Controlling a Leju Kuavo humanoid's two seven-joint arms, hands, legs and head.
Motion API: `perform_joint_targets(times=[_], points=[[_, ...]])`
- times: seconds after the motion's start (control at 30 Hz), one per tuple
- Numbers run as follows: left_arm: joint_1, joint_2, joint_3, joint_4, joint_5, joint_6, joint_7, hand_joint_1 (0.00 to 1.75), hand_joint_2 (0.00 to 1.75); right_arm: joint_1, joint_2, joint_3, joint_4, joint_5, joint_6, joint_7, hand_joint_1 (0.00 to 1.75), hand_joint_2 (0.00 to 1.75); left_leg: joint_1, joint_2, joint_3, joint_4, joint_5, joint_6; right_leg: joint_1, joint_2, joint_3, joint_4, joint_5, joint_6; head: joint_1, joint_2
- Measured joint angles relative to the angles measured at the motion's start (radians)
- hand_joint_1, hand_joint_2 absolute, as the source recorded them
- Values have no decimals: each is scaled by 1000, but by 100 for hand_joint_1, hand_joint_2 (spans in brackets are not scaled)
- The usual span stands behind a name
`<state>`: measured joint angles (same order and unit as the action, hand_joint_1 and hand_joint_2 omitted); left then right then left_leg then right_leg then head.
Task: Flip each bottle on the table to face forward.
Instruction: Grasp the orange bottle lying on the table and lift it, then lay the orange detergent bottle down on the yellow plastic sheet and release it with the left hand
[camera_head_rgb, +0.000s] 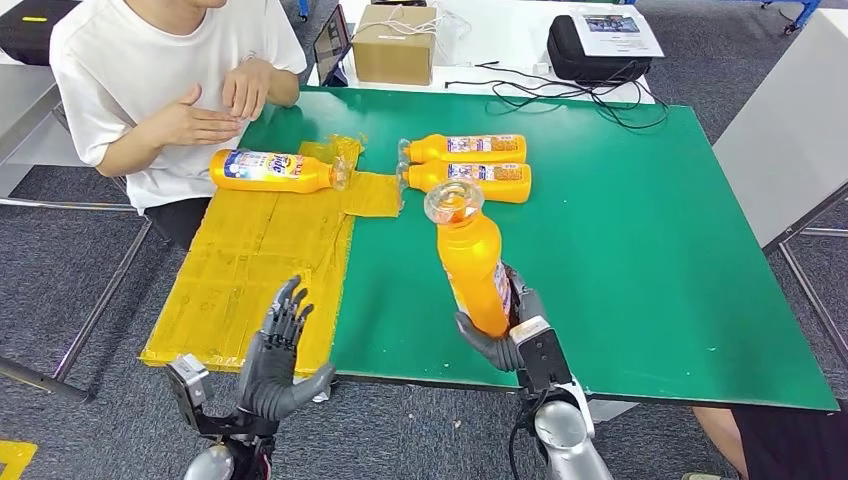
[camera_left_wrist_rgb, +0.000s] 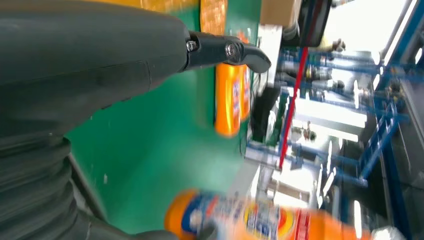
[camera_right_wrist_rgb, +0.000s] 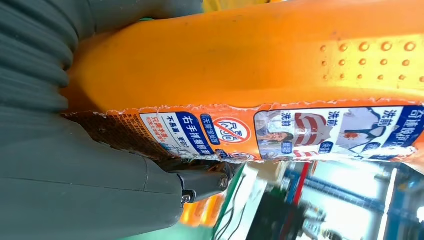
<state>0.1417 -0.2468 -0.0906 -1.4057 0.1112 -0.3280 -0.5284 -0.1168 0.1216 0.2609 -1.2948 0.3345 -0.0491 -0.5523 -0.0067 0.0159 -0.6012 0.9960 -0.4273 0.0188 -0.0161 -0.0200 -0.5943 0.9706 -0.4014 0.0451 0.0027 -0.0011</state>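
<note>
Green table (camera_head_rgb: 650, 250), right hand (camera_head_rgb: 505, 335) gripping orange bottle (camera_head_rgb: 472, 262), Chinese-text label (camera_right_wrist_rgb: 280, 131)

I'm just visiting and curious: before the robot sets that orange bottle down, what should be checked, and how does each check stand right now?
1. Grip: right hand wraps the lower part of the held bottle: ok.
2. Left hand holds nothing, fingers apart: ok.
3. Bare green table beside the held bottle for setting down: ok.
4. Two bottles lying side by side, apart from the held one: ok.
5. Person's hands near the bottle on the yellow mat, away from the right hand: ok.
6. Which face will end up forward: cannot tell.
</note>
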Motion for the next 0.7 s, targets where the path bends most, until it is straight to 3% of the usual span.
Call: perform_joint_targets(times=[0.23, 0.7], points=[[-11, 2, -68, 8, -72, 15, 5, 0, 175, -37, 44, 91, 58, 140, 33, 15, 175, 175, 1, -1, 0, 0, 1, 0, 1, 0, 0, 0, 0, 0, 0, 0], [-58, 1, -110, 54, -42, 2, 23, 0, 175, -155, 117, 311, 291, 238, 3, 37, 175, 175, 2, -1, 0, 0, 1, 0, 2, -1, 0, 0, 0, 0, 0, 0]])
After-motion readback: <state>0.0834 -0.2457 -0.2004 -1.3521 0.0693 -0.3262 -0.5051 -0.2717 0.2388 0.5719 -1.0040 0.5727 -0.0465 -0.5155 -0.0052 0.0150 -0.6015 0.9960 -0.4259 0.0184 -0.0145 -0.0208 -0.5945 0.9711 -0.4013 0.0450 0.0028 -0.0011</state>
